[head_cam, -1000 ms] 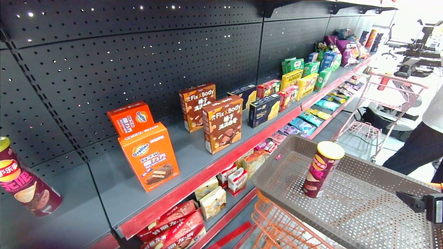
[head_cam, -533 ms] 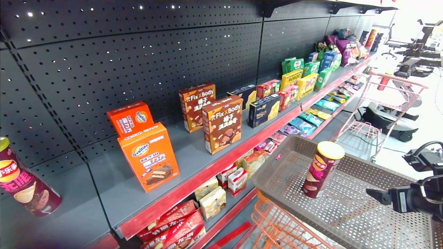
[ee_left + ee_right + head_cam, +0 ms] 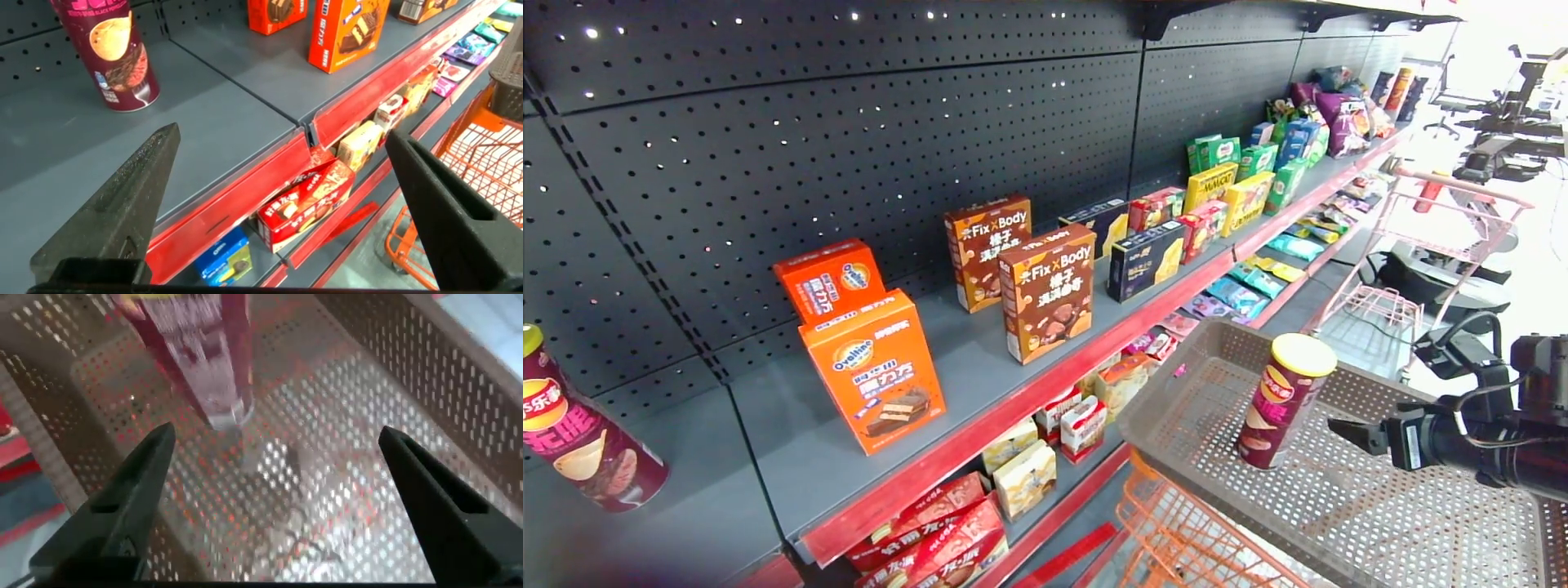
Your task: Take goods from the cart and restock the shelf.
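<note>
Open shelf board (image 3: 727,457) lies between the shelf can (image 3: 580,441) at left and the orange boxes (image 3: 874,367); the cart tray (image 3: 1339,523) floor is bare around the tray can (image 3: 1282,400).

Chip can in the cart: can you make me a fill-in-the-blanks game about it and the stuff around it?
1. The chip can standing in the cart's grey tray has a ____ lid.
2. The right gripper near it has its fingers ____, with nothing between them.
3. The other chip can stands on the ____.
4. Near that can there are ____ orange boxes.

Missing words: yellow; open; shelf; two.
</note>
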{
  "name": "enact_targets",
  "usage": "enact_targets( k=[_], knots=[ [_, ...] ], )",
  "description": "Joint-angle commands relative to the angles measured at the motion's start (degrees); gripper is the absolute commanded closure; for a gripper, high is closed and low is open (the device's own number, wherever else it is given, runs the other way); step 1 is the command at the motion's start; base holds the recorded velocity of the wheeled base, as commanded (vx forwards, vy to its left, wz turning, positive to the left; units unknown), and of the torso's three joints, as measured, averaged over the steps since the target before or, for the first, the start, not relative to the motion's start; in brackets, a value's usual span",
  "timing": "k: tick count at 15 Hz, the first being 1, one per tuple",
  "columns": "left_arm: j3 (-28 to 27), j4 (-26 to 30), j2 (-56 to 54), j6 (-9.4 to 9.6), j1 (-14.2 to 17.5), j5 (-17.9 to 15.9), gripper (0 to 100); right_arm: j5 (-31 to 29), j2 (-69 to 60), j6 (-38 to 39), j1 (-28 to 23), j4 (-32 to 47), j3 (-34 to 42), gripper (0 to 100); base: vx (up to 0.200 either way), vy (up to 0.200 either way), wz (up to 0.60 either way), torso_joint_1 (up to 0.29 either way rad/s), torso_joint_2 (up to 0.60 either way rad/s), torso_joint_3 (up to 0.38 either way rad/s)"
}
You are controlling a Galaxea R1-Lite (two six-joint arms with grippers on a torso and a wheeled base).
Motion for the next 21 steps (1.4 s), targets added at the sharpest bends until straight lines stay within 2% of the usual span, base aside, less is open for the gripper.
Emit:
enact_targets(
  k=[1,9,14,17,21],
  knots=[
    [-0.09,0.0,0.0,-0.04,0.0,0.02,0,0.03,1.63,-0.01,1.09,-0.64,-0.24,0,0.0,0.0,0.0,0.0,0.0,0.0],
    [0.0,0.0,0.0,-0.04,0.0,0.02,0,1.53,9.45,-0.01,2.67,-6.88,-2.0,0,0.0,0.0,0.0,0.0,0.0,0.0],
    [0.0,0.0,0.0,-0.04,0.0,0.02,0,1.53,17.89,-0.01,4.08,-7.85,-9.03,0,0.0,0.0,0.0,0.0,0.0,0.0],
    [0.0,0.0,0.0,-0.04,0.0,0.02,0,1.53,24.04,-0.01,6.19,-11.19,-14.48,0,0.0,0.0,0.0,0.0,0.0,0.0],
    [0.0,0.0,0.0,-0.04,0.0,0.02,0,2.05,36.08,-0.1,10.23,-12.42,-25.82,0,0.0,0.0,0.0,0.0,0.0,0.0]
  ],
)
